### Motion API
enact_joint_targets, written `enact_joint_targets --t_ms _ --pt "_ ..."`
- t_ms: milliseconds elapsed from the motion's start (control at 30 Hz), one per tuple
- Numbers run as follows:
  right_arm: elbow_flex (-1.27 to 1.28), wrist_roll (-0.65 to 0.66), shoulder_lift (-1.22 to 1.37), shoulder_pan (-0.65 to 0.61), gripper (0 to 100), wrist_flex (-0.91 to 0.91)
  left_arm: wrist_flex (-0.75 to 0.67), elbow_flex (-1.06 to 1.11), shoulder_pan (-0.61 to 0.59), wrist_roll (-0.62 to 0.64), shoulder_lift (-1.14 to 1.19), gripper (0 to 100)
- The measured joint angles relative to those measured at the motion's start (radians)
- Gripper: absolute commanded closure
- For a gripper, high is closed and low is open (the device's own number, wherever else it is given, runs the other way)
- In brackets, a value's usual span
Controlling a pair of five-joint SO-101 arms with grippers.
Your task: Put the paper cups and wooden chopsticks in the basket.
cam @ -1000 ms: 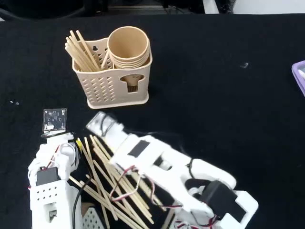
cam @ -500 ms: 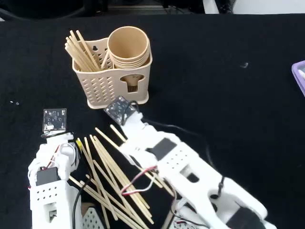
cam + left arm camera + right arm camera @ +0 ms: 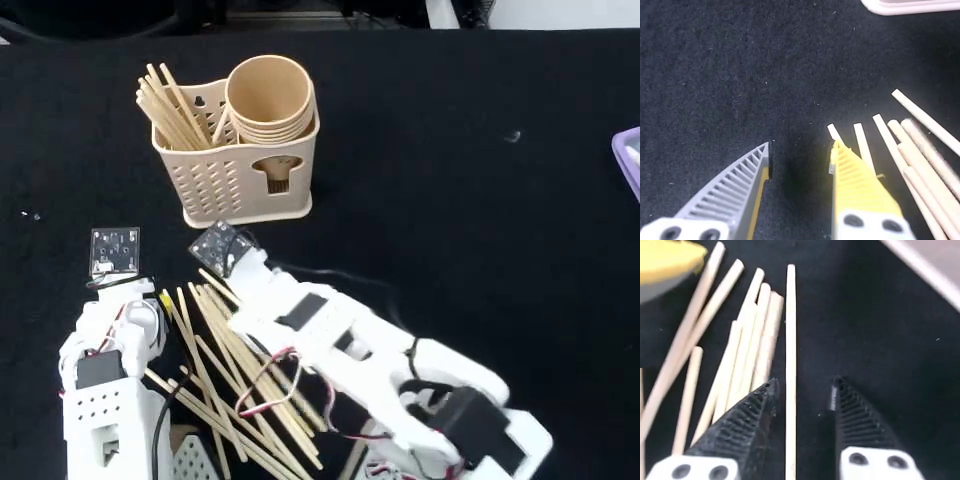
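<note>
Right hand (image 3: pixel 805 384) back astride one chopstick (image 3: pixel 790 315)

Right gripper (image 3: pixel 805 384) swung back over the chopsticks (image 3: pixel 790 315).

The high view hangs above the black surface (image 3: pixel 480 250) and looks steeply down, with both arms (image 3: pixel 340 350) entering at the lower edge and the basket (image 3: pixel 240 180) at upper left. Each wrist view sits very close to the surface, looking forward between its own jaws. All three share the loose chopsticks (image 3: pixel 218 330), lower centre in the high view. The right wrist view also catches the left arm's yellow jaw.
</note>
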Motion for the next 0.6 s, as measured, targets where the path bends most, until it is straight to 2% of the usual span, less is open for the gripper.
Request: enact_joint_targets --t_ms 167,400,600 --pt "-0.003 0.000 0.008 0.000 82.5 0.000 0.000 0.000 0.000 0.000 0.000 80" --pt "-0.061 0.000 0.012 0.000 82.2 0.109 0.000 0.000 0.000 0.000 0.000 80" --pt "-0.084 0.002 0.018 -0.091 82.2 0.153 0.000 0.000 0.000 0.000 0.000 80"
